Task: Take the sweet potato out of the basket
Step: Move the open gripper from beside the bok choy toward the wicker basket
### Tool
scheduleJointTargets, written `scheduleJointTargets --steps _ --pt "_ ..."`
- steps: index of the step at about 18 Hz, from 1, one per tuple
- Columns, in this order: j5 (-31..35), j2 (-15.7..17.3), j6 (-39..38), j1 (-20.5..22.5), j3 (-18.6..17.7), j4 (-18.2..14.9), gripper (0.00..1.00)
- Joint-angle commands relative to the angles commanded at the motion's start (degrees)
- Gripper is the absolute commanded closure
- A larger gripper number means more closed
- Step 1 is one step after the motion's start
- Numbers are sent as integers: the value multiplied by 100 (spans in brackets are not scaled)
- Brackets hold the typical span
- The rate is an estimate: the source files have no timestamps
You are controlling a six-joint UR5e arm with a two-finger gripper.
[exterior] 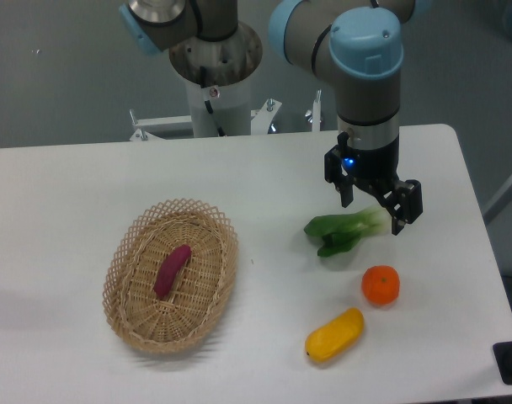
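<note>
Basically, hand (373, 211) spread wide, empty, over leafy green (344, 232) (stem end possibly hidden behind a finger); smooth tapered sweet potato (172, 270) lies in woven oval basket (125, 316) on white tabletop (88, 185).

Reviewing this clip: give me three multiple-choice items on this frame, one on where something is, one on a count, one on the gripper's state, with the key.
1. Where is the sweet potato?
A. Inside the basket
B. On the table beside the orange
C. Between the fingers

2. How many food items lie on the table outside the basket?
A. One
B. Three
C. Five

3. What is the gripper doing?
A. Shut on the sweet potato
B. Open, holding nothing
C. Shut on the basket rim

Key: 1 A, the tuber lies on the basket floor. 2 B, there are the bok choy, orange and yellow fruit. 3 B, its fingers stand apart over the bok choy, gripping nothing.
</note>
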Motion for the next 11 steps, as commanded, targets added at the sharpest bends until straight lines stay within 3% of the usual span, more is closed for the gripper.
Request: scheduleJointTargets --steps 7,11 --pt "-52 62 -9 -70 -140 18 0" --pt "-97 114 -253 -210 -430 35 0"
